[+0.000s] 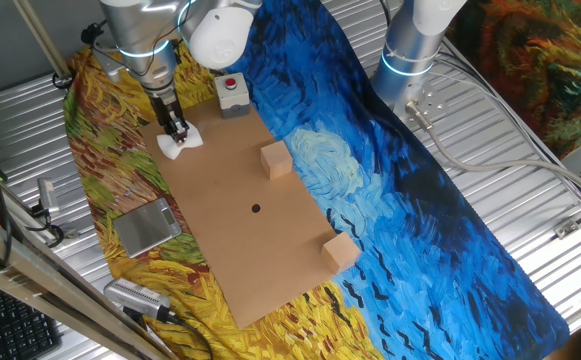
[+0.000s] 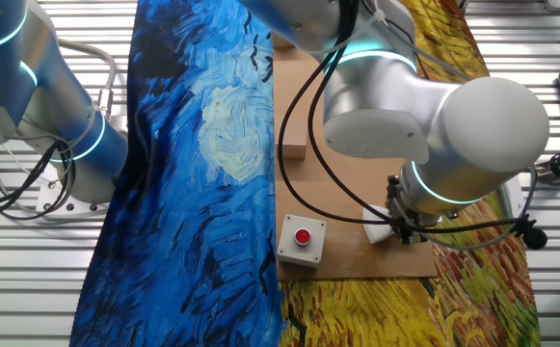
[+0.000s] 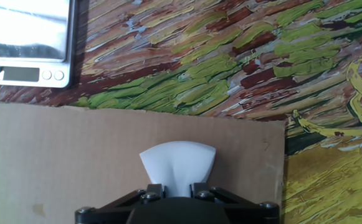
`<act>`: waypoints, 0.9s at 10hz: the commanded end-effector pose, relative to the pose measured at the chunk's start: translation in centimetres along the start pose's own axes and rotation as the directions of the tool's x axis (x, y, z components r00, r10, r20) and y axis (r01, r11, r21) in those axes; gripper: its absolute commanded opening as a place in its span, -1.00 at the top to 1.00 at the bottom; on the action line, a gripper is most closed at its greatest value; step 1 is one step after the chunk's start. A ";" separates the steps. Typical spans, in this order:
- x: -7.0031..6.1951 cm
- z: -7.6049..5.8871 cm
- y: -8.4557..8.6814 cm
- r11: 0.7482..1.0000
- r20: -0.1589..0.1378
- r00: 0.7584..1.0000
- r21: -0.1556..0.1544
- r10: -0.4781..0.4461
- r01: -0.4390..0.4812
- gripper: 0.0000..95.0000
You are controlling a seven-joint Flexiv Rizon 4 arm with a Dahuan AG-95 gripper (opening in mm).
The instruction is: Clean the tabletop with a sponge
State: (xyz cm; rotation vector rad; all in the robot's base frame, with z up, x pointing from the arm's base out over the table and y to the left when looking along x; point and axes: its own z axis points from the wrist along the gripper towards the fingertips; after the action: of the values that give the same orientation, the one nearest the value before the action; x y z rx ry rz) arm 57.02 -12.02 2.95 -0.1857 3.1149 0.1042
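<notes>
Gripper (image 3: 172, 188) pinching white sponge (image 3: 179, 163) on tan tabletop (image 3: 56, 155), no readable writing

Tally of what sits on the table

One tabletop (image 1: 232, 232) board with one dark spot (image 1: 255, 209), one white sponge (image 1: 181, 142), two wooden cubes (image 1: 276, 160) (the second (image 1: 340, 251) near the board's edge), one red-button box (image 1: 232, 93), one small scale (image 1: 147, 226), two painted cloths (image 1: 410, 200), and two robot arms (image 1: 142, 35), the other (image 1: 417, 35) standing apart.
</notes>
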 end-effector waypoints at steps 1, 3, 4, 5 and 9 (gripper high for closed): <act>0.0 0.1 0.0 1.000 0.000 1.000 -0.001 0.001 -0.001 1.00; 0.0 0.1 0.1 1.000 -0.001 1.000 0.001 0.002 -0.002 1.00; -0.1 0.2 0.1 1.000 -0.001 1.000 0.004 0.005 -0.005 1.00; -0.1 0.2 0.2 1.000 0.000 1.000 0.007 0.005 -0.005 1.00; -0.1 0.2 0.2 1.000 -0.002 1.000 0.009 0.006 -0.006 1.00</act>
State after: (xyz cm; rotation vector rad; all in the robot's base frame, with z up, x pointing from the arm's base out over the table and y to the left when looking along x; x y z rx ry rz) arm 57.10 -11.75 2.88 -0.1767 3.1172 0.0919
